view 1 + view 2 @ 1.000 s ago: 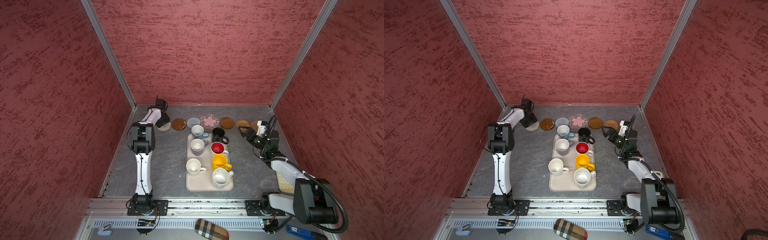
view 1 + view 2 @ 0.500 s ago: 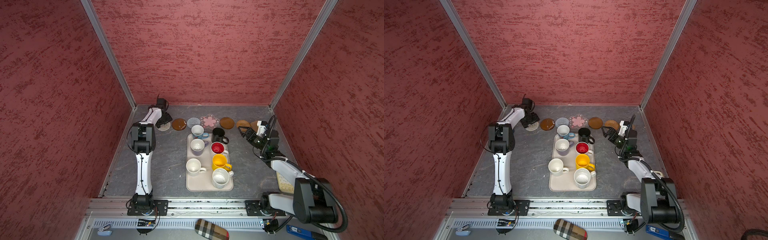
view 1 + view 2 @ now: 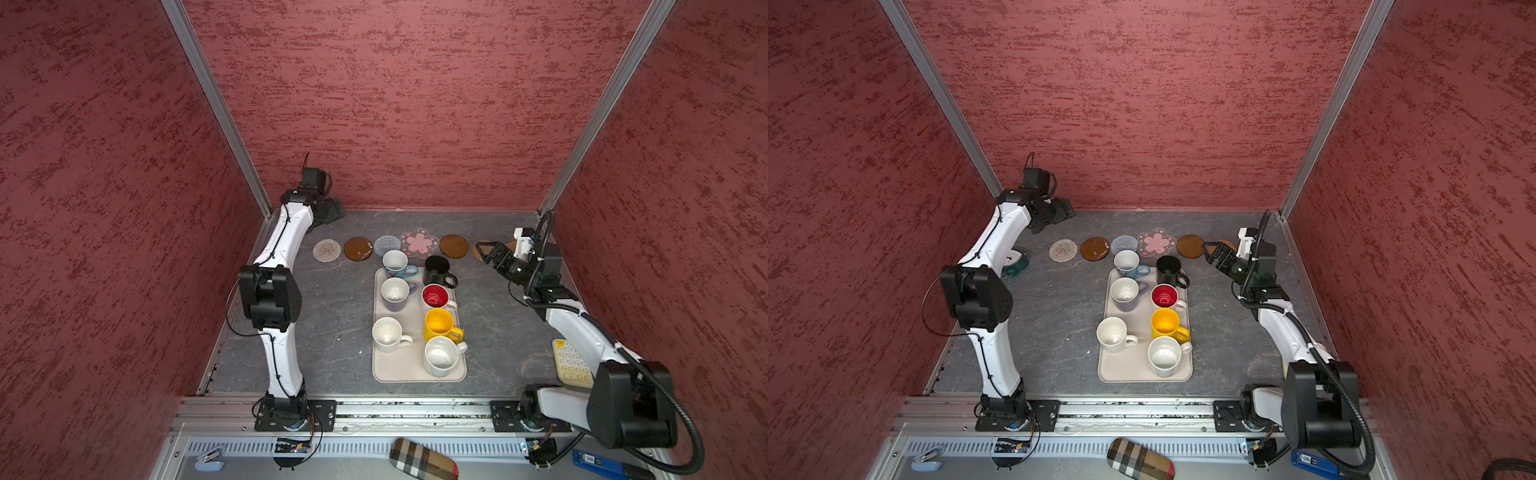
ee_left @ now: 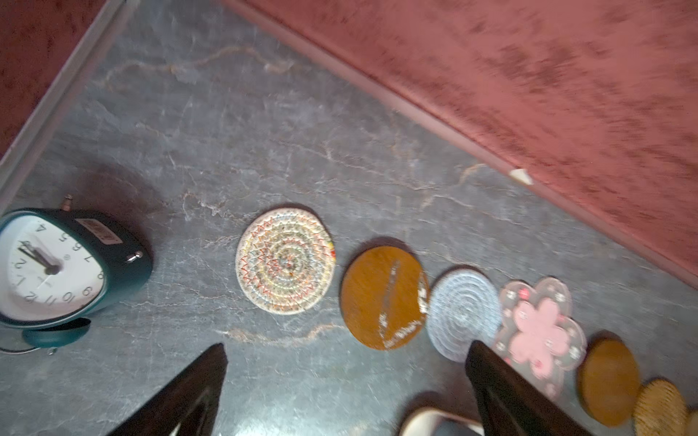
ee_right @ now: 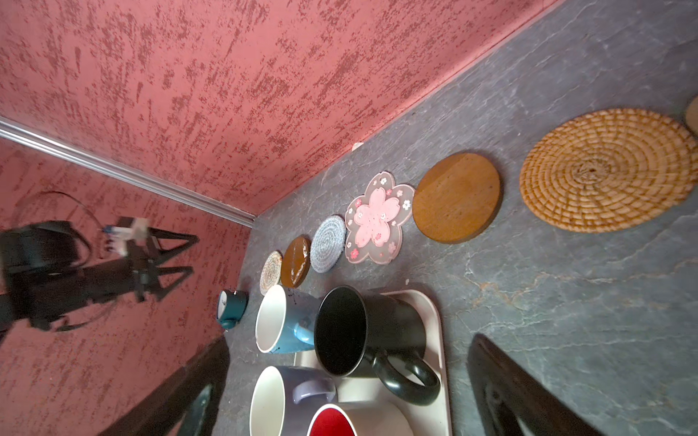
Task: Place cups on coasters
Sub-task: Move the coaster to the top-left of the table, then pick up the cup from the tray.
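In both top views all seven cups stand upright, none on a coaster. Six sit on the beige tray (image 3: 417,376) in the middle of the worktop (image 3: 332,332): black mug (image 3: 437,270), lavender mug (image 3: 395,293), red-lined mug (image 3: 435,296), yellow mug (image 3: 438,324), left white mug (image 3: 386,332) and nearest white mug (image 3: 439,355). The blue-based mug (image 3: 395,262) stands at the tray's far edge, on the tray too. Beyond them the coasters lie in a row along the back wall: pale spiral disc (image 3: 326,250), glossy brown disc (image 3: 358,249), grey spiral disc (image 3: 386,245), pink flower coaster (image 3: 419,243), second brown disc (image 3: 454,246) and wicker disc (image 3: 478,251), the last partly hidden under my right jaws. My left jaws hang raised in the far left corner. A teal clock (image 3: 1016,266) shows in a top view beside my left arm (image 3: 992,245).

My left wrist view is blurred. My left jaws are spread wide, with only bare worktop and a pale rim between the dark fingers (image 4: 181,396). The pale spiral disc (image 4: 285,261) lies flat ahead, and the clock (image 4: 68,271) is off to one side.

In my right wrist view my right jaws are spread and empty too. The black mug (image 5: 359,332) stands untouched on the tray's corner (image 5: 434,313). The wicker disc (image 5: 608,170) lies bare beside the second brown disc (image 5: 457,198).
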Motion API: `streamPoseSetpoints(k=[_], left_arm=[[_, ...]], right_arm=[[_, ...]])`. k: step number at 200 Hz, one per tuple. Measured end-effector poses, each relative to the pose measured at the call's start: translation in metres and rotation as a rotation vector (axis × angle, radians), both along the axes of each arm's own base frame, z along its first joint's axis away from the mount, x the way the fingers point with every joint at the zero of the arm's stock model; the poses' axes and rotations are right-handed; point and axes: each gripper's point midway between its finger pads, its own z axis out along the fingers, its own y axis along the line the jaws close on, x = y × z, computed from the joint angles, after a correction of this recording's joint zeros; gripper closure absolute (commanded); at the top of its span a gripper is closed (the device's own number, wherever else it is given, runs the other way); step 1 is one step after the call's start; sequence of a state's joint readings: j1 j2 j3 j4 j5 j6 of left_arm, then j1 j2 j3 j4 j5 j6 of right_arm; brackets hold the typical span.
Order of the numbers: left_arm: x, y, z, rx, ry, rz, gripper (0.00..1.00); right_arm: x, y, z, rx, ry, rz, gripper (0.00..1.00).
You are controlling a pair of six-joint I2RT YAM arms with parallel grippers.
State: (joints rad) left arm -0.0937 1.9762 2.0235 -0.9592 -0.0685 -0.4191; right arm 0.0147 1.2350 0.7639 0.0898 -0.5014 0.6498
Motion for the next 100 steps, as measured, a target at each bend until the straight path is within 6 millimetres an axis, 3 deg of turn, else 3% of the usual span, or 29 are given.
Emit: streamPoseSetpoints(k=[25, 47, 67, 100], left_arm=[[-0.035, -0.021, 0.054, 0.006, -0.088, -0.074, 0.01], [-0.07, -0.039, 0.074, 0.017, -0.107, -0.14, 0.0], [-0.101, -0.057, 0.076, 0.029, -0.095, -0.208, 0.0], [-0.157, -0.077, 0.05, 0.027, -0.026, -0.305, 0.0]], right_arm=[[-0.012, 0.002, 0.017, -0.07, -0.006, 0.012, 0.01], [-0.021, 0.0, 0.034, -0.148, -0.027, 0.022, 0.07], [-0.025, -0.003, 0.042, -0.223, -0.025, 0.033, 0.17], [-0.031, -0.005, 0.033, -0.31, 0.03, 0.066, 0.3]])
